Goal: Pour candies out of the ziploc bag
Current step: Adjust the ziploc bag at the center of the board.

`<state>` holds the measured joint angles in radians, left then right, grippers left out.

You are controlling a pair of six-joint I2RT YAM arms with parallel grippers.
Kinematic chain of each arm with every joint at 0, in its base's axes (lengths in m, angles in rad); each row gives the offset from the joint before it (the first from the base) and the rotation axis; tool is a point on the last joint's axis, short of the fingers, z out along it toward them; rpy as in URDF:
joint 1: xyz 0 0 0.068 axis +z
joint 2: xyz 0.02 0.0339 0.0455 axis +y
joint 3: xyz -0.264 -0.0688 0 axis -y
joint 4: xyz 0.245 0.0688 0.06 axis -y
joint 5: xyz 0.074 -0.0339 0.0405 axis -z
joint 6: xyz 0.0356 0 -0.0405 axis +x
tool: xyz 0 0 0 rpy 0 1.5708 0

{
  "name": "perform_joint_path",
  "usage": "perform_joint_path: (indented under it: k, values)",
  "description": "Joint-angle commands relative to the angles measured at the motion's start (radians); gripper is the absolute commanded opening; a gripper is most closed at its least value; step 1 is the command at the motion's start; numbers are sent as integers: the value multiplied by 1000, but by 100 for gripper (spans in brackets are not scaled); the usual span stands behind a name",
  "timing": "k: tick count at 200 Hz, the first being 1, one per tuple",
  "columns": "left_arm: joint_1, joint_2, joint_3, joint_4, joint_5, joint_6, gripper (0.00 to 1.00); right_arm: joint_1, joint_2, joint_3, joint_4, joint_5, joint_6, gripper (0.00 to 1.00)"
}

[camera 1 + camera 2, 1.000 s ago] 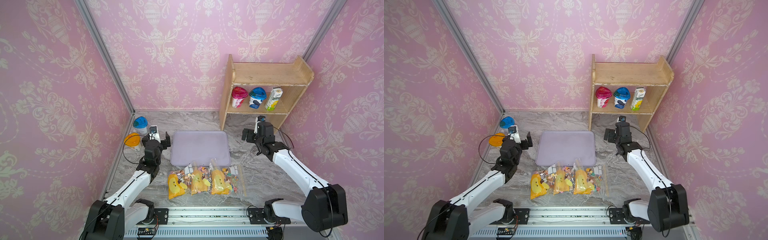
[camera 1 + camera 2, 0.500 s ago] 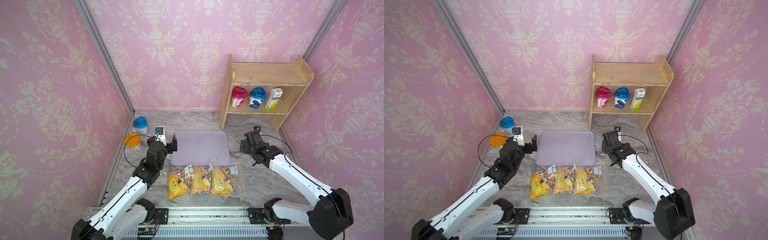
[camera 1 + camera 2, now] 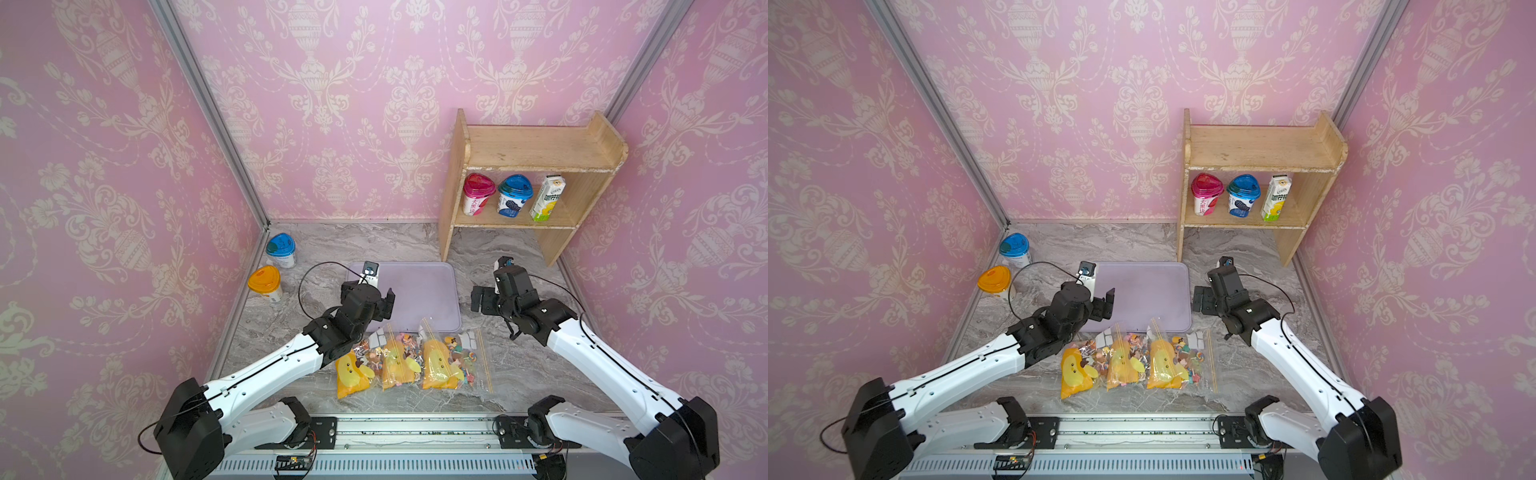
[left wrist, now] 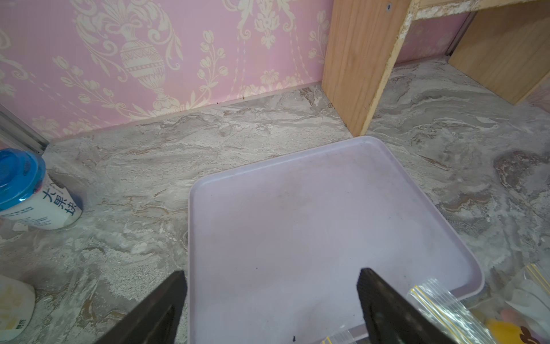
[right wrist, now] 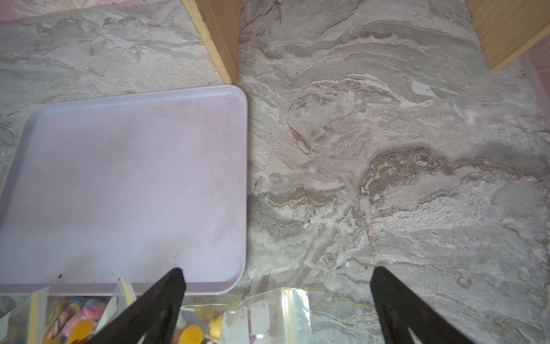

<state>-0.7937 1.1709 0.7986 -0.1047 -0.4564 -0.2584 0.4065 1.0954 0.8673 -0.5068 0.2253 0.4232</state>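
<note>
Cups on the far left: orange cup (image 3: 266, 283) and blue cup (image 3: 281, 249), both upright by the left wall, near each other and well apart from the rest.

Left gripper (image 4: 272, 272): jaws spread wide with nothing between them. It hangs over the near left corner of the tray (image 3: 419, 286). In the wrist view one finger is over the tray and the other just off its left edge.

Tray is lilac, flat on the table (image 3: 374, 241), mid-scene.

Three bags (image 3: 397, 361) lie in a row on the table along the tray's near edge, zip ends toward the tray, some corners lapping its rim. Candies (image 3: 455, 357) are all inside the bags, mixed colours, beside yellow-orange duck shapes. Zips look shut, but they're too small to be sure.

Right gripper (image 5: 277, 270): jaws also spread, holding nothing. It sits over the table off the tray's right edge, near the right bag's zip end.

Shelf (image 3: 536, 149) is at the back right. Its lower board holds a pink cup (image 3: 478, 199), a second blue cup (image 3: 513, 201) and a carton (image 3: 548, 197), all upright in a row.
</note>
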Motion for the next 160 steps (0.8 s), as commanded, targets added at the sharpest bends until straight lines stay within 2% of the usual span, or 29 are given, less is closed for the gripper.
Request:
perform_joint_path:
  k: [1,40,85,107,132,160]
  values:
    - [-47,50,63,-85,-31,-74,88,10,-49,-30,6,-96,18,98]
    - [-76,120,110,-189,2,-168,73,24,-55,-39,16,-133,32,90]
    - [-76,174,100,-249,115,-284,59,46,-37,-38,42,-156,37,86]
    - [-69,166,63,-278,113,-370,60,59,-19,-30,58,-191,42,84]
    - [3,60,-57,-274,173,-476,67,103,28,3,71,-280,16,84]
    - [47,-67,-186,-305,217,-558,67,191,179,94,72,-394,-7,83]
